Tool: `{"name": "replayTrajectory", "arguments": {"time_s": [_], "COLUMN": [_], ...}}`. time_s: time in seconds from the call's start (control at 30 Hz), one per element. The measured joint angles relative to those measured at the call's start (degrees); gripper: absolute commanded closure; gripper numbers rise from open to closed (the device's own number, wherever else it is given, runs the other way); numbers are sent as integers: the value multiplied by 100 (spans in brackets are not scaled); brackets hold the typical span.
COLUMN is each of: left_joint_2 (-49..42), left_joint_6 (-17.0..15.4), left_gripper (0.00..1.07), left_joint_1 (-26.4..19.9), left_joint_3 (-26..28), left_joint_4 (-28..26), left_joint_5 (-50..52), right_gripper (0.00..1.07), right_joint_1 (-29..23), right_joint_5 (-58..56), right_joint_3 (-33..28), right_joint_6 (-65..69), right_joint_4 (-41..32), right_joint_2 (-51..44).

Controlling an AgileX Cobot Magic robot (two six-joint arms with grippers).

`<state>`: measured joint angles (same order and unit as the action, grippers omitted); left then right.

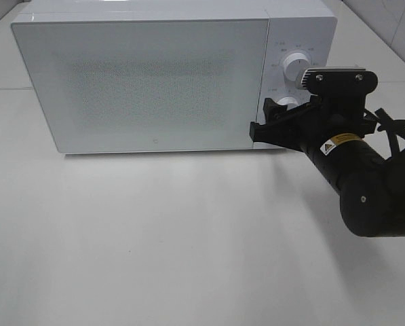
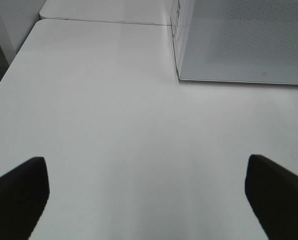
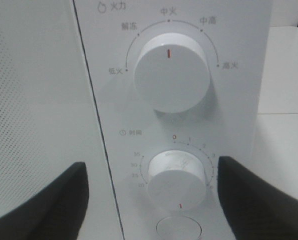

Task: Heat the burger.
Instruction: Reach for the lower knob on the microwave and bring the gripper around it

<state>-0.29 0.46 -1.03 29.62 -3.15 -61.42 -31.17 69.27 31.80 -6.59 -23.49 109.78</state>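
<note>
The right claw (image 3: 151, 170) is released, its jaws astride the lower timer knob (image 3: 176, 182) without pinching it (this arm is far nearer the dial). The left claw (image 2: 146, 187) hangs spread over the desk (image 2: 114, 115). The burger is not visible; presumably it sits behind the microwave (image 1: 148, 20) door (image 1: 148, 81), which is shut, leftward of the right claw.
</note>
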Motion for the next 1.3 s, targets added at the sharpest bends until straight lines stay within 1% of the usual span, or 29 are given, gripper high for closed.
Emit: {"name": "replayTrajectory", "arguments": {"time_s": [0.13,0.33,0.7,0.97,1.3], "left_joint_2": [0,0,0,0,0], "left_joint_6": [0,0,0,0,0], "left_gripper": [6,6,6,6,6], "left_joint_1": [0,0,0,0,0], "left_joint_3": [0,0,0,0,0], "left_joint_4": [0,0,0,0,0], "left_joint_5": [0,0,0,0,0], "right_gripper": [35,35,35,35,35], "right_joint_1": [0,0,0,0,0], "right_joint_5": [-6,-11,0,-11,-17], "right_joint_3": [52,223,350,630,665], "right_joint_6": [-11,-132,-183,-384,-453], "right_joint_4": [-52,-453,-481,-481,-493], "right_joint_2": [92,275,464,670,688]}}
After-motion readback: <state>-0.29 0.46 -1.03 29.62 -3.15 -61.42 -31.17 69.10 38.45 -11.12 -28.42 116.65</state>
